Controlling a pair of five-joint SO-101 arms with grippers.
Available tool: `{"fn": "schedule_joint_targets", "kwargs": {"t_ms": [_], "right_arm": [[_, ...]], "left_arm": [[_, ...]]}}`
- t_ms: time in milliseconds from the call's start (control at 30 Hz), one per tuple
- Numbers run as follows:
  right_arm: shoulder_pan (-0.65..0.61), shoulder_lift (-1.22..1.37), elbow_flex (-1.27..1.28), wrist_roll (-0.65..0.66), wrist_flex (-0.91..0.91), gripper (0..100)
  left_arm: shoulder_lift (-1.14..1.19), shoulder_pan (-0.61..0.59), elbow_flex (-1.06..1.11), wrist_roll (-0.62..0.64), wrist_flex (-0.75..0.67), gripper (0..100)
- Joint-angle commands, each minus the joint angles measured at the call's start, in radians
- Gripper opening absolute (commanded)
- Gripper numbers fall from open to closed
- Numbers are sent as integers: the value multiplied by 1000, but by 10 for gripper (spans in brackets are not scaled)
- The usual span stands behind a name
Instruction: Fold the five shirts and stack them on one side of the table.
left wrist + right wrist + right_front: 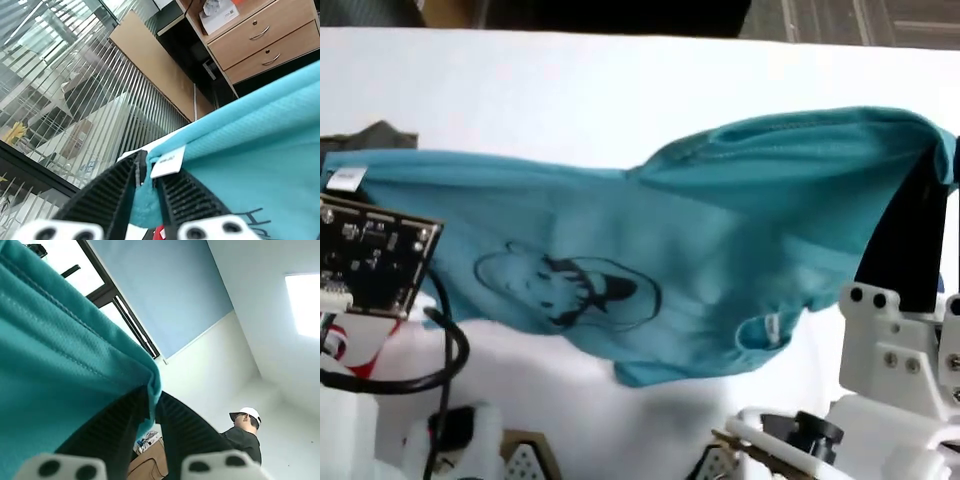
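The teal shirt [720,230] is held up over the tabletop [570,90], pinched tight by the left pincer [148,172] and the right pincer [152,410]. It is not folded yet; most work seems left.

The high camera is looking steeply down over the white table [620,90] from the arms' side. It is sitting close enough that the teal shirt [720,230] is spanning nearly the whole frame, with arm parts crowding the lower corners. The left wrist camera is pointing up along the left gripper [150,170], facing window blinds [65,80] and a wooden cabinet [260,40]. The right wrist camera is tilting up along the right gripper [152,402] toward the ceiling [260,300]. All three are sharing the shirt.
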Motion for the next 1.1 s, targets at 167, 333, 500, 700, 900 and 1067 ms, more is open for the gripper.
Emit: {"fn": "schedule_joint_targets", "kwargs": {"t_ms": [167, 333, 500, 700, 900, 1067], "right_arm": [[13, -93, -2, -5, 44, 20], [15, -182, -5, 0, 58, 20], [15, -242, -6, 2, 56, 20], [13, -240, 2, -3, 51, 20], [-4, -74, 26, -15, 36, 21], [-36, 68, 92, -52, -21, 21]], "left_arm": [[-74, -11, -2, 3, 12, 24], [-180, -11, 2, -2, 34, 24], [-233, -11, 2, -3, 61, 24], [-236, -11, 5, -5, 55, 24], [-144, -11, 176, 3, -103, 24], [-8, -8, 334, 5, -247, 24]]}}
